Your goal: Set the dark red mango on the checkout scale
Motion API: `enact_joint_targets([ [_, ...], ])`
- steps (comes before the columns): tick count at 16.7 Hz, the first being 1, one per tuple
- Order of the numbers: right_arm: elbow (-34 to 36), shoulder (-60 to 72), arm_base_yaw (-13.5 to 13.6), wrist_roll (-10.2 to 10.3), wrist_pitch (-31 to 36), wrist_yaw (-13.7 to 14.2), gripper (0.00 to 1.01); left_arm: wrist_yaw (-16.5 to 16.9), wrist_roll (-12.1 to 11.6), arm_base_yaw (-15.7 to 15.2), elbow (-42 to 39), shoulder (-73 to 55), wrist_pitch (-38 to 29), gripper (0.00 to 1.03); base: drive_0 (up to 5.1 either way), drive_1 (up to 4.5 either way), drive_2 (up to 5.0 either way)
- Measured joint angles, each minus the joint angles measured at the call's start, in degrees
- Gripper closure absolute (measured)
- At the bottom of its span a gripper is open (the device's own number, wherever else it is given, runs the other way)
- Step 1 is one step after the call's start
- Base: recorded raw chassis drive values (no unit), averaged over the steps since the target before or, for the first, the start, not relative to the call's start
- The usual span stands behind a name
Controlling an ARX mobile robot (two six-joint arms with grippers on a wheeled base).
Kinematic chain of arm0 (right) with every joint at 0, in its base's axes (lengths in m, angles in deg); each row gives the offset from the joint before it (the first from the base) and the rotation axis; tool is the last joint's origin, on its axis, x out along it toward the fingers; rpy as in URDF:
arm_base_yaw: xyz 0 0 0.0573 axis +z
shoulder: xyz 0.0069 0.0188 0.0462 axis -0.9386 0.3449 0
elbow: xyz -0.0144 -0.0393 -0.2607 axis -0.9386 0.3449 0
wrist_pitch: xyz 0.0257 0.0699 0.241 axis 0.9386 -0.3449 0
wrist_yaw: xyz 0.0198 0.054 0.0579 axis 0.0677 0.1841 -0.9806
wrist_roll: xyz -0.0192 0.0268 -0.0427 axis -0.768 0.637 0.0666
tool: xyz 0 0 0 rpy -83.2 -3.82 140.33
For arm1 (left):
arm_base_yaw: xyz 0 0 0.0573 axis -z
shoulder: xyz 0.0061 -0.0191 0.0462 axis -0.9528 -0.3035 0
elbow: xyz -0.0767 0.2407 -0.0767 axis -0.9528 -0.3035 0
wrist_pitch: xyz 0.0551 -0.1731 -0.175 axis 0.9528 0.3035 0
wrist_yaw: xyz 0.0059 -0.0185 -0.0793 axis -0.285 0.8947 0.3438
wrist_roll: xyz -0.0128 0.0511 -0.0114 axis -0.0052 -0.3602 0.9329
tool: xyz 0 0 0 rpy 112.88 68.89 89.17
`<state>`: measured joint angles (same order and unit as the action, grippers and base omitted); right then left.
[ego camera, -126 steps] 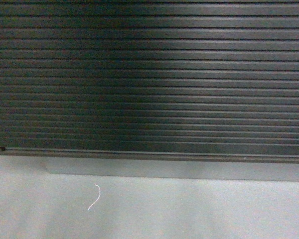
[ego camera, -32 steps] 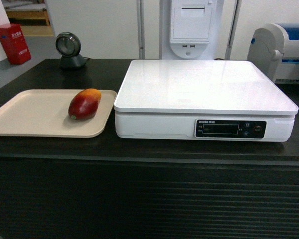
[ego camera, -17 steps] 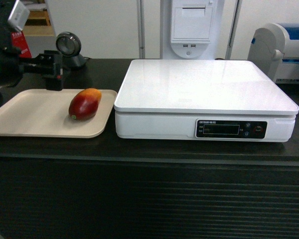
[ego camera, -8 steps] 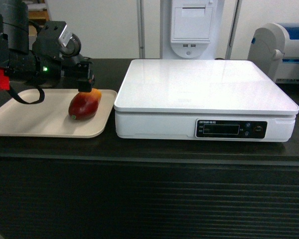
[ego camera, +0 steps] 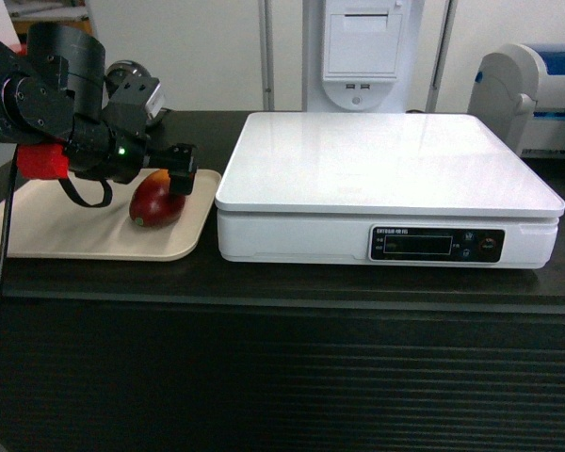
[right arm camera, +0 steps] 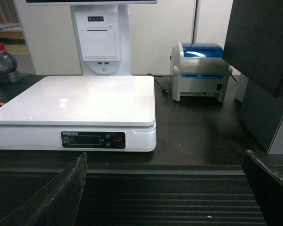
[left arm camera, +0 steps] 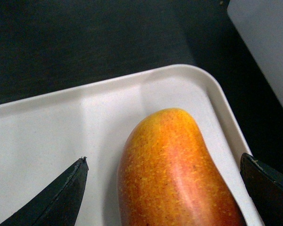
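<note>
The dark red mango (ego camera: 153,204) lies on a beige tray (ego camera: 66,231) at the left of the checkout (ego camera: 264,377) top. My left gripper (ego camera: 176,176) hangs over its far orange end. In the left wrist view the mango (left arm camera: 174,179) sits between the two black fingers (left arm camera: 61,197). The left gripper (left arm camera: 163,159) is open and its jaws stand clear of the skin on both sides. The white scale (ego camera: 386,160) stands right of the tray with its platform bare. My right gripper (right arm camera: 165,154) is open and empty in front of the counter's edge, facing the scale (right arm camera: 80,101).
A round scanner (ego camera: 137,80) stands behind the tray (left arm camera: 47,127). A white receipt unit (ego camera: 361,52) rises behind the scale. A blue-topped label printer (right arm camera: 200,70) sits at the back right, and a dark box (right arm camera: 264,56) stands at the far right.
The left arm came in from the left, moved right over the tray and lowered its open gripper around the mango's far end. The mango and scale have not moved.
</note>
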<state>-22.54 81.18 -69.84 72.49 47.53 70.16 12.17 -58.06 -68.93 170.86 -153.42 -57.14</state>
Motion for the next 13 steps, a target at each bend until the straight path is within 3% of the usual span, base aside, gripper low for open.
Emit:
enact_joint_targets([
  [7, 0.00, 0.00, 0.00, 0.00, 0.02, 0.00, 0.03, 0.00, 0.74, -0.61, 5.01, -4.87, 4.74, 0.05, 0.0, 0.00, 0.0],
  [13, 0.00, 0.00, 0.00, 0.00, 0.00, 0.00, 0.03, 0.24, 0.74, -0.74, 5.05, -4.87, 4.24, 0.23, 0.0, 0.00, 0.0],
])
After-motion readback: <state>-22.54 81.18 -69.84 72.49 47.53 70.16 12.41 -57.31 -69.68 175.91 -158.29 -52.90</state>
